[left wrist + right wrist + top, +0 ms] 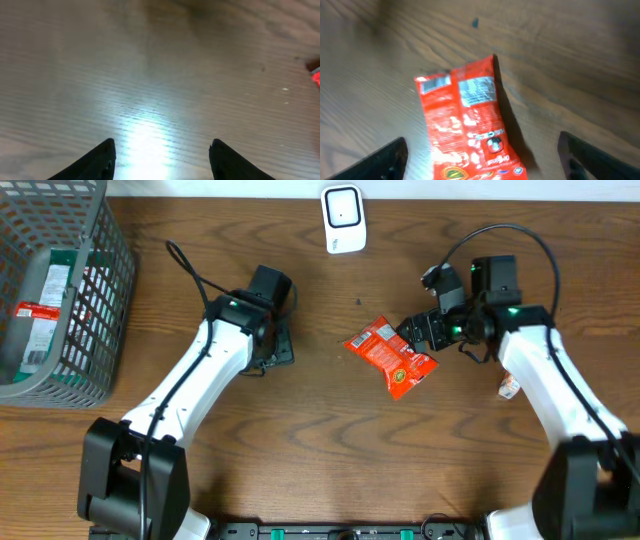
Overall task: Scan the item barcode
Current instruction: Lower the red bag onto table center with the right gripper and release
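**Red packet lying flat, both grippers standing open**

Starting at the far left corner, the grey wire basket [110,270] is sitting partly out of the overhead view. It is holding flat packets [45,310] in green and white, one showing a red label, stacked against its right side. How many are lying in there cannot be told.

Over to the task's item: the red snack packet [392,352] is lying flat on the wooden table [330,450], right of centre and turned on a diagonal. In the right wrist view pale printed panels are facing up at its far end, but the print is too blurred to read.

The right gripper [415,332] is hovering at the packet's upper right edge with its fingers [390,157] spread wide on either side, clamping nothing. The left gripper [272,352] is pointing down at bare wood well left of the packet, its fingers [100,160] also parted and empty.

The white scanner [343,218] is standing upright at the table's far edge, apart from the packet. A small pale item [509,387] is lying just beside the right arm. Between the two arms and along the near edge, open wood is showing.
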Controlling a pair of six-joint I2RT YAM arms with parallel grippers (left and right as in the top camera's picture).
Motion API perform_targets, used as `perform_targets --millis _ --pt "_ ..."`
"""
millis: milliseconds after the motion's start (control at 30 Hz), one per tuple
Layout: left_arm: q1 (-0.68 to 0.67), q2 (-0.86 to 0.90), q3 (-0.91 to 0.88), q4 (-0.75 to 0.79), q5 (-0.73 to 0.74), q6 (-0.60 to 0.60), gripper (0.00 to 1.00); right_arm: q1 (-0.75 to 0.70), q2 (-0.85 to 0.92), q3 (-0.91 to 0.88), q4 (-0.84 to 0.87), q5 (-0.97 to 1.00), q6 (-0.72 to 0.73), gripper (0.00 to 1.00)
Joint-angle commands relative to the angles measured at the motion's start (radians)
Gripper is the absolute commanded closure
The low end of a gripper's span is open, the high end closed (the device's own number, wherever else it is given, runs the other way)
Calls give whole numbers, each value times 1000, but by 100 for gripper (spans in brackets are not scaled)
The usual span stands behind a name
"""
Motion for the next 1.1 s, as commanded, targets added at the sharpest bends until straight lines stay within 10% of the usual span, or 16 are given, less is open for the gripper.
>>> perform_targets --millis 0,600,867,1067 --pt "0 4 6 -12 -19 17 35 4 98 3 13 -19 -90 32" --pt "-1 4 6 -10 -20 17 29 4 231 2 -134 -50 -70 64" --pt "-1 4 6 -5 -20 17 29 8 231 -26 -86 -44 27 55" --pt "-1 4 6 0 -20 17 29 29 231 -82 -3 -44 34 68"
